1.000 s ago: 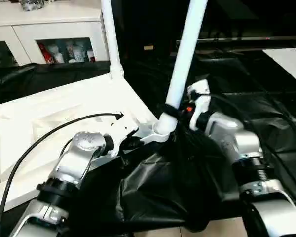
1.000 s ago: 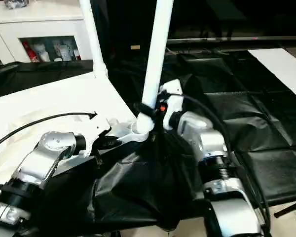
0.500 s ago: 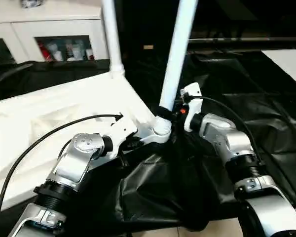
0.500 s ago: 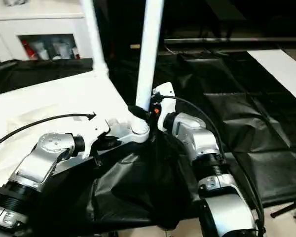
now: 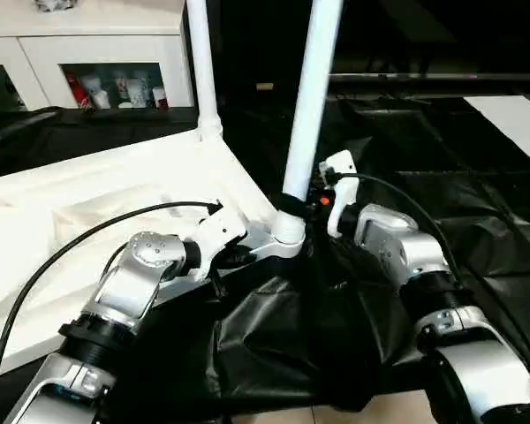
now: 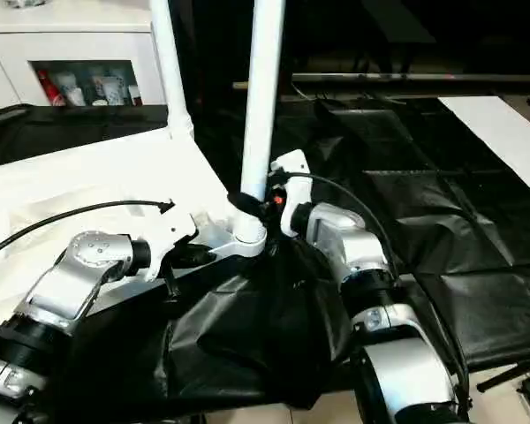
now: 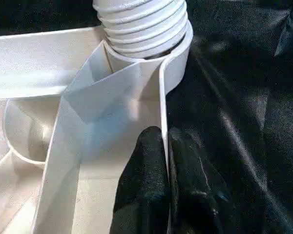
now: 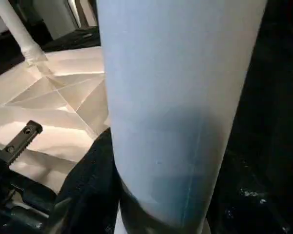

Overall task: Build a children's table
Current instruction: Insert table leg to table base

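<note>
Nearest you, your left claw [image 7: 163, 161] is pinched together on the tabletop's [image 5: 115, 190] rim wall, just beside the corner socket [image 5: 288, 240], steadying it upside down on the black-draped surface [image 5: 477, 159]. Your right claw [image 5: 289, 207] is clamped round the foot of the near leg [image 5: 307, 97]. That leg's long axis rises almost straight up from the socket, so driving it home means turning it about that axis; the far leg [image 5: 200, 62] already stands in its corner.

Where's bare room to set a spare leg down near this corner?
Free: the black cloth right of the right arm, up to the white sheet. Crowded: the tabletop corner, where both claws meet the near leg.
</note>
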